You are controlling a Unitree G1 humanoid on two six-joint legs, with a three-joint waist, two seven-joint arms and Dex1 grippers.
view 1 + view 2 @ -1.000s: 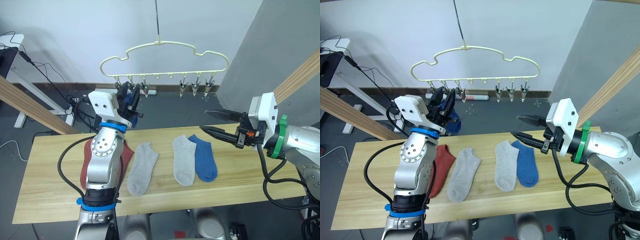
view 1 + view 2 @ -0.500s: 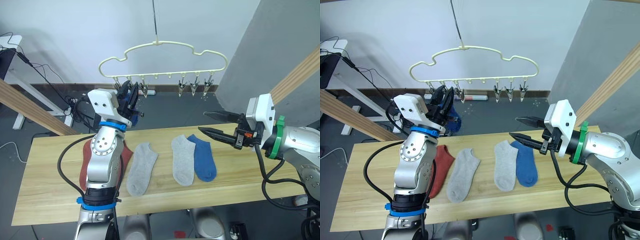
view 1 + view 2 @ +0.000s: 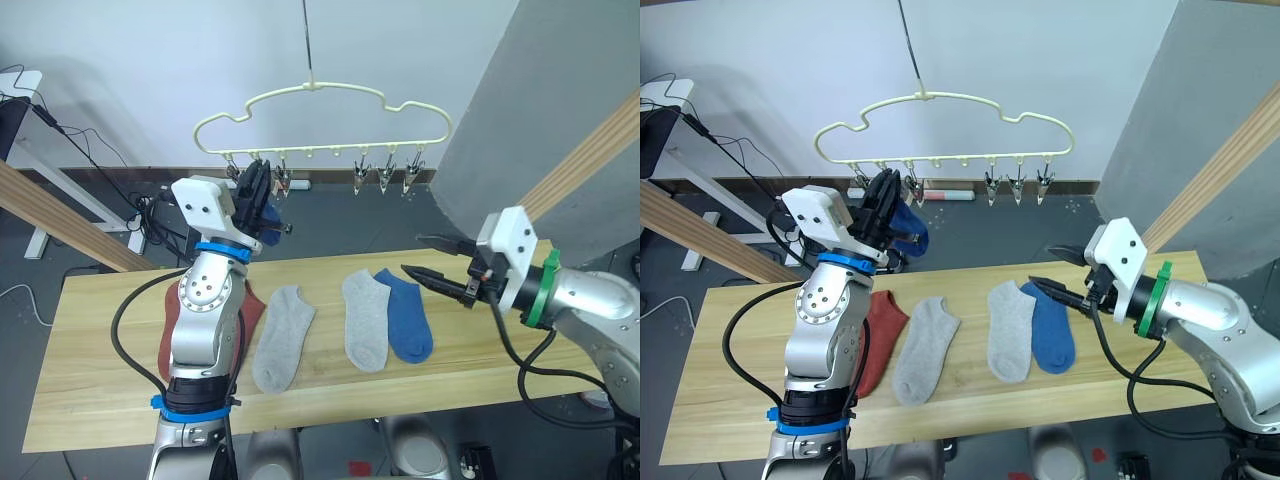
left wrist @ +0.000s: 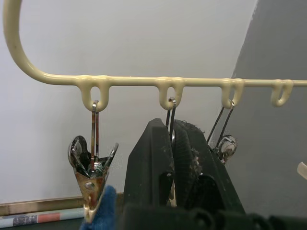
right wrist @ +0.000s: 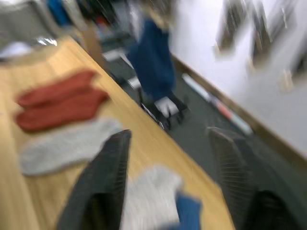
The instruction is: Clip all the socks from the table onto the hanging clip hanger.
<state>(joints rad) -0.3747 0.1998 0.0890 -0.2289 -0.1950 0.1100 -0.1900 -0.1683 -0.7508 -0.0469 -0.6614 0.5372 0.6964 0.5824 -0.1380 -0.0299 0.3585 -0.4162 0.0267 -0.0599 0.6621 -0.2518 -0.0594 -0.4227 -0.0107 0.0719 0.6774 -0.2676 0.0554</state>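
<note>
Left claw (image 3: 262, 186), closed at a clip (image 4: 170, 143) beside the hung blue sock (image 3: 908, 228); right claw (image 3: 432, 258) gapes empty above limp, light socks (image 3: 366, 320) on the worktop (image 3: 100, 390), best pinched at the cuff.

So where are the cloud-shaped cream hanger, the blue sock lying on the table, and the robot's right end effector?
cream cloud-outline clip hanger (image 3: 320, 88): left eye view, top of outline.
blue knit sock (image 3: 410, 322): left eye view, mid-foot.
right end effector (image 3: 425, 257): left eye view, between its open fingertips.
</note>
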